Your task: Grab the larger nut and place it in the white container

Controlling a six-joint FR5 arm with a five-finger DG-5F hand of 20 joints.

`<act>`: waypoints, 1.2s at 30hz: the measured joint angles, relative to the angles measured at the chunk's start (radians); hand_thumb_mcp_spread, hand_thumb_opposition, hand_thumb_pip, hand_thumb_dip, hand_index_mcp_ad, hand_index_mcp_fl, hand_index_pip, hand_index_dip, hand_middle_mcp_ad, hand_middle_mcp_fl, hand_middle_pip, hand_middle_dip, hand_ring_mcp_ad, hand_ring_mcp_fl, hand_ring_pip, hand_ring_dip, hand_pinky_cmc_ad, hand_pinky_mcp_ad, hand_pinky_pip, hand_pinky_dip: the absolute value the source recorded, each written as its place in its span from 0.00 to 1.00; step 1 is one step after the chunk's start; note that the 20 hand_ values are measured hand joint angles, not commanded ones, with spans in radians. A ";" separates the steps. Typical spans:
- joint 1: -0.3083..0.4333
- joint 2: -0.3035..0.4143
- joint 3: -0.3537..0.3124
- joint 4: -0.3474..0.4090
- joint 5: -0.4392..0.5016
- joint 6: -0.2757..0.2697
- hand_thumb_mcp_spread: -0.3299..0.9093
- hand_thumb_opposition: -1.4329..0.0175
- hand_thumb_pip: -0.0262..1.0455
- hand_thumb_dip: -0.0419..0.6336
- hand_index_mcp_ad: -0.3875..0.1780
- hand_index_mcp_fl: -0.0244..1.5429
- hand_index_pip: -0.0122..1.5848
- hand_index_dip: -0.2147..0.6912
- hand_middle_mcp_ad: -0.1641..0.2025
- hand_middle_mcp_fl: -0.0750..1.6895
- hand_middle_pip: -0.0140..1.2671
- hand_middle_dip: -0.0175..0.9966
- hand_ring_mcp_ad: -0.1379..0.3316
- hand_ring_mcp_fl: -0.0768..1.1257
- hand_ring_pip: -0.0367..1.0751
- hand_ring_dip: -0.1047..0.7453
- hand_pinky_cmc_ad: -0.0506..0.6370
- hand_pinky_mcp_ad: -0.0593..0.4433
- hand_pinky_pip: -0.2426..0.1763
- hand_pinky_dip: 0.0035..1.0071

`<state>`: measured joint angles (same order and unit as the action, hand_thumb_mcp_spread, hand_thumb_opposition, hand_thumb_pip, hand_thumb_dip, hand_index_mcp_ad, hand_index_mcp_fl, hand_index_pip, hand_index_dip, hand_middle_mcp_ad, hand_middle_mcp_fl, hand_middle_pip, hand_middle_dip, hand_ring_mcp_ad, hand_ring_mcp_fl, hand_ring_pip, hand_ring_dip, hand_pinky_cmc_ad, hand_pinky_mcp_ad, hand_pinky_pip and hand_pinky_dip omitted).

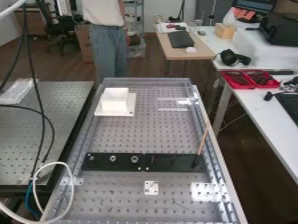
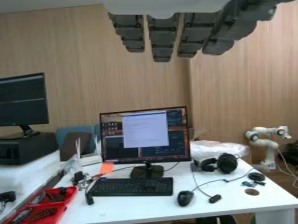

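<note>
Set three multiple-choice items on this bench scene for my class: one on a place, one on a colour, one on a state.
1. Where is the larger nut?
A. In the white container
B. On the black bar
C. On the floor

2. What colour are the trays on the side table?
A. Red
B. Green
C. Yellow

3. How are the robot's fingers?
A. Curled into a fist
B. Wrapped round a nut
C. Straight

Key:
1. B: it stands beside two other round metal parts there.
2. A: their rims are red.
3. C: they extend uncurled in the wrist view.
</note>
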<state>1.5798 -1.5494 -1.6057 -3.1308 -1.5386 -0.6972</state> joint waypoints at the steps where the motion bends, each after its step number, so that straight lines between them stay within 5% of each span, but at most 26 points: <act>1: 0.000 0.001 -0.001 0.001 0.000 0.000 0.27 0.99 0.03 0.07 0.67 0.02 0.02 0.25 0.65 0.08 0.03 0.04 0.44 0.07 0.04 0.14 0.19 0.22 0.55 0.01; 4: 0.000 0.003 -0.005 0.000 0.002 0.001 0.26 0.98 0.04 0.06 0.69 0.02 0.02 0.26 0.57 0.07 0.03 0.05 0.42 0.07 0.04 0.15 0.14 0.22 0.55 0.02; 7: 0.000 0.004 -0.007 0.001 0.002 0.001 0.40 0.87 0.34 0.14 0.69 0.02 0.03 0.21 0.56 0.07 0.06 0.08 0.43 0.07 0.05 0.17 0.16 0.24 0.55 0.17; 9: 0.000 0.006 -0.009 0.002 0.002 0.001 0.44 0.75 0.37 0.13 0.65 0.02 0.04 0.19 0.56 0.08 0.08 0.13 0.43 0.06 0.08 0.22 0.26 0.38 0.55 0.32; 16: -0.001 0.011 -0.012 0.001 0.002 -0.003 0.45 0.53 0.45 0.16 0.62 0.03 0.07 0.16 0.57 0.07 0.11 0.21 0.55 0.08 0.11 0.30 0.52 0.70 0.47 0.56; 21: 0.000 0.013 -0.015 0.002 0.003 -0.004 0.45 0.48 0.47 0.15 0.62 0.04 0.07 0.16 0.57 0.07 0.12 0.24 0.65 0.07 0.13 0.32 0.60 0.80 0.44 0.62; 36: -0.001 0.015 -0.039 0.020 0.014 0.007 0.42 0.42 0.47 0.16 0.62 0.04 0.08 0.17 0.64 0.09 0.12 0.24 0.69 0.09 0.13 0.32 0.65 0.87 0.37 0.67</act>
<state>1.5784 -1.5348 -1.6443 -3.1109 -1.5245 -0.6904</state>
